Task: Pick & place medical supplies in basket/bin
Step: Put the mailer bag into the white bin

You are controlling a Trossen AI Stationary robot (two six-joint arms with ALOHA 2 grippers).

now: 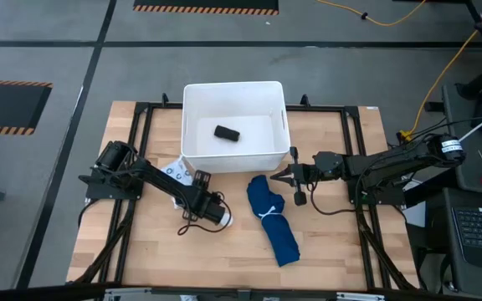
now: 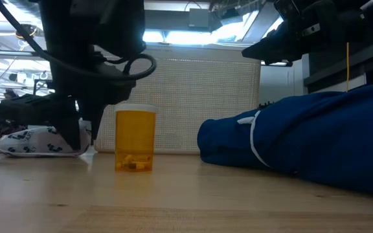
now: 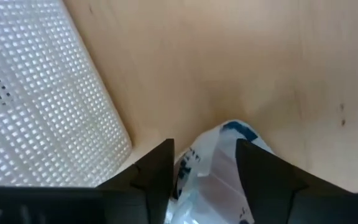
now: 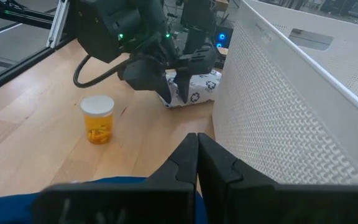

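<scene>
The white bin [image 1: 192, 125] stands at the table's far middle. The grey-white patterned packet [image 1: 172, 171] lies flat on the table by the bin's near left corner. My left gripper [image 3: 205, 163] is open and points down, with one finger on each side of the packet [image 3: 219, 155]. An orange pill bottle with a white cap [image 1: 223, 220] stands upright on the table; it also shows in the low view [image 2: 135, 139]. The dark-blue cloth bundle with a white band [image 1: 273, 219] lies on the table. My right gripper [image 1: 284, 176] is shut and empty, above the bundle's far end. My left gripper comes at the packet's end [image 3: 211, 177] from above, pointing down, with the packet between its two fingers. The packet lies on the table [image 2: 34, 142]. I cannot tell whether the fingers touch it.
A small dark object [image 1: 227, 132] lies inside the bin. The bin's perforated wall [image 4: 272, 106] is close beside my right gripper. Bare wood [image 1: 141, 251] lies at the near left and near right. Black frame rails [image 1: 136, 125] border the table.
</scene>
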